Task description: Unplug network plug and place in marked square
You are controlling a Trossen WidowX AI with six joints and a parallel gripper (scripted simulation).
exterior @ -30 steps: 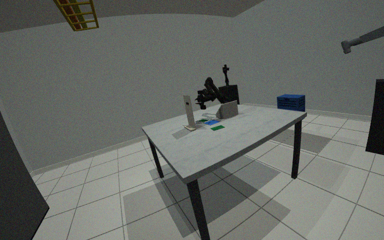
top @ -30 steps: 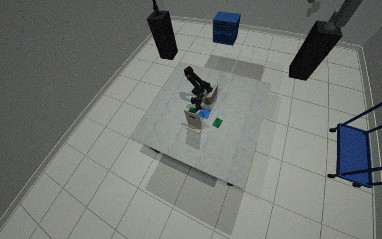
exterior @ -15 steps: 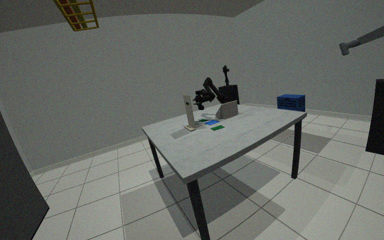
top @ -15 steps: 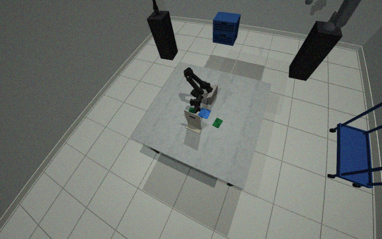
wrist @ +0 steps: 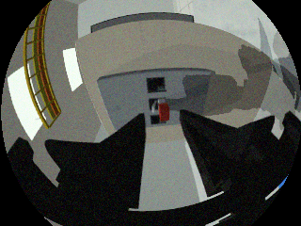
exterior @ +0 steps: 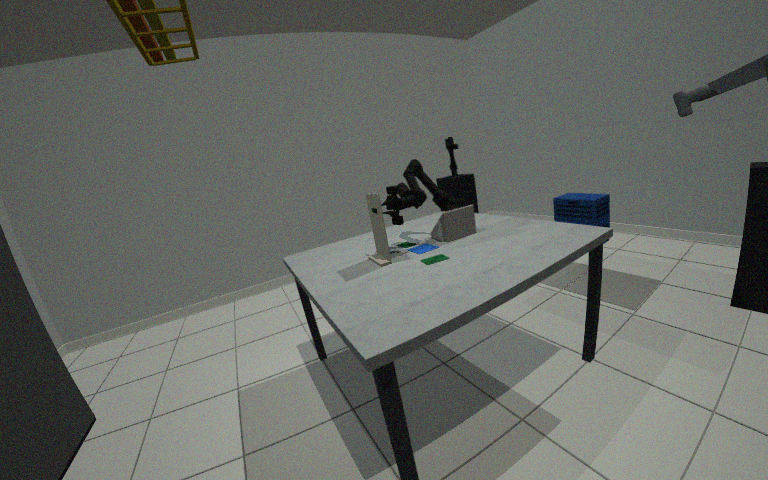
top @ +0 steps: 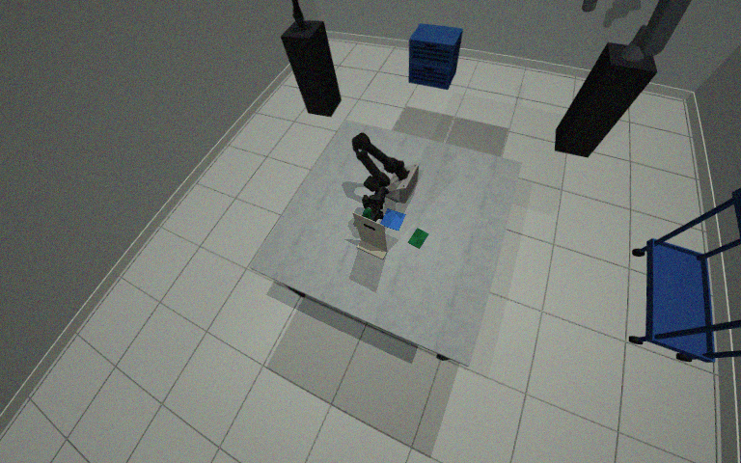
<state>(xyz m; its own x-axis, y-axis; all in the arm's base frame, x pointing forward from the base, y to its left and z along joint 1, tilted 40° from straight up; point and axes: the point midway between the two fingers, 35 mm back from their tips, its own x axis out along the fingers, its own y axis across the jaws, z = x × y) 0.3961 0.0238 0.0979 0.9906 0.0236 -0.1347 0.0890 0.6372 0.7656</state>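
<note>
The upright tan panel (top: 371, 235) (exterior: 379, 232) (wrist: 141, 44) stands on the table. Its grey socket plate (wrist: 122, 96) shows three dark openings in a column in the wrist view. The plug (wrist: 164, 112), with a red part facing me, sits at the middle opening; its thin tab cannot be made out. My gripper (exterior: 385, 208) (wrist: 162, 116) is partly open and empty, close in front of the panel. The plug appears between and just beyond its fingertips. A blue square (top: 393, 219) (exterior: 423, 249) lies flat on the table, beside and below the gripper.
A green patch (top: 418, 237) (exterior: 434, 259) lies beyond the blue one. Another green patch (top: 368, 211) (exterior: 406, 244) lies behind the panel, partly hidden in the top view. A grey wedge-shaped block (exterior: 457, 224) stands by the arm's base.
</note>
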